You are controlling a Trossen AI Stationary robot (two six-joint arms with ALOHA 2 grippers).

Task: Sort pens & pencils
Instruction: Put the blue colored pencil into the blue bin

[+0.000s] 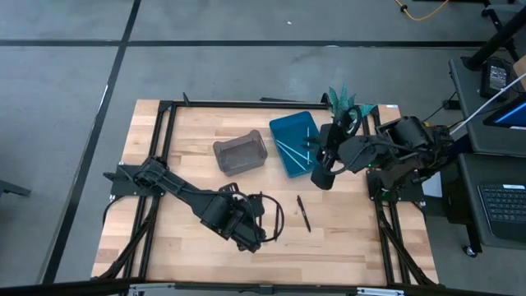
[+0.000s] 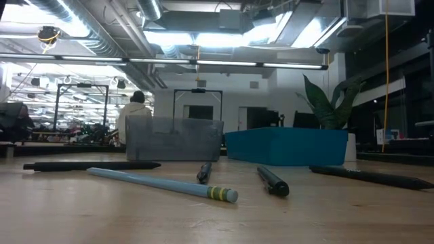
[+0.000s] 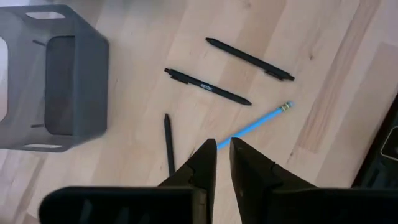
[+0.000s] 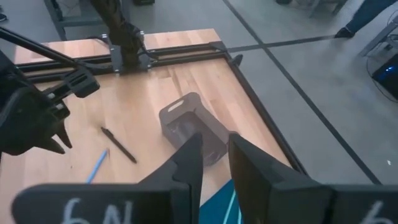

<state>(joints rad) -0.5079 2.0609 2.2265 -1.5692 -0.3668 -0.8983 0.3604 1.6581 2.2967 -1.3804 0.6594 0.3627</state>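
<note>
Four black pens and one light blue pencil lie flat on the wooden table. My left gripper hangs above them, pointing steeply down, its fingers a narrow gap apart with nothing between them. Its tips stand over the pencil's plain end. In the high view my left gripper hides most of these; one black pen shows to its right. My right gripper is raised over the near right corner of the blue bin, which holds light blue pencils. It is narrowly open and holds nothing.
A grey bin stands left of the blue bin at mid-table. A green potted plant stands behind the blue bin at the far right. A black frame rail runs along the table's edges. In the low view a person shows far behind the table.
</note>
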